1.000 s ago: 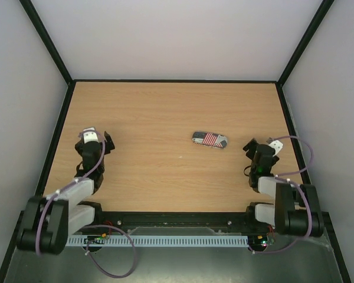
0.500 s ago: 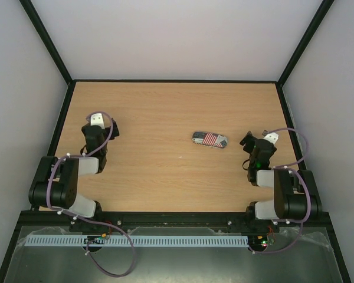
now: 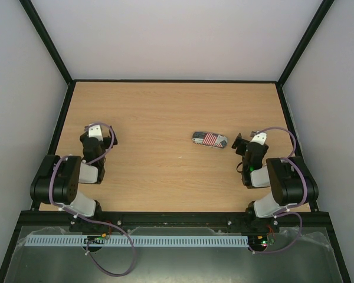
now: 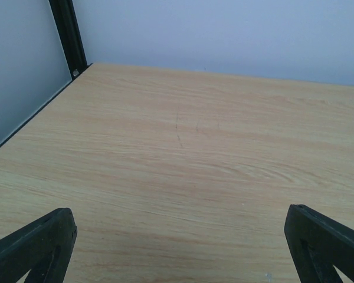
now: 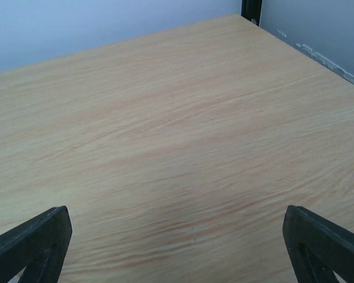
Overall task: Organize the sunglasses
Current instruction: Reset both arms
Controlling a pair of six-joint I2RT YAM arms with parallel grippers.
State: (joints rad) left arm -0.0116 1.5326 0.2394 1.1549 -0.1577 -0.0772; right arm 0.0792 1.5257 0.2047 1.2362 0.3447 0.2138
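Oddly, the thin reddish-orange sunglasses show nowhere; presumably they lie inside the closed oval flag-patterned case (image 3: 210,140), though I can't confirm it. Both the left jaws and right jaws gape wide, holding nothing. That rounded, hard-looking shell could skid across the smooth wood-grain surface (image 3: 153,112) if the nearby right jaws clip it.

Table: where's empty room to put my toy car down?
The table is bare all along its far edge, and across the middle between the left claw and the flag case. It's crowded only where the right claw sits close beside that case.
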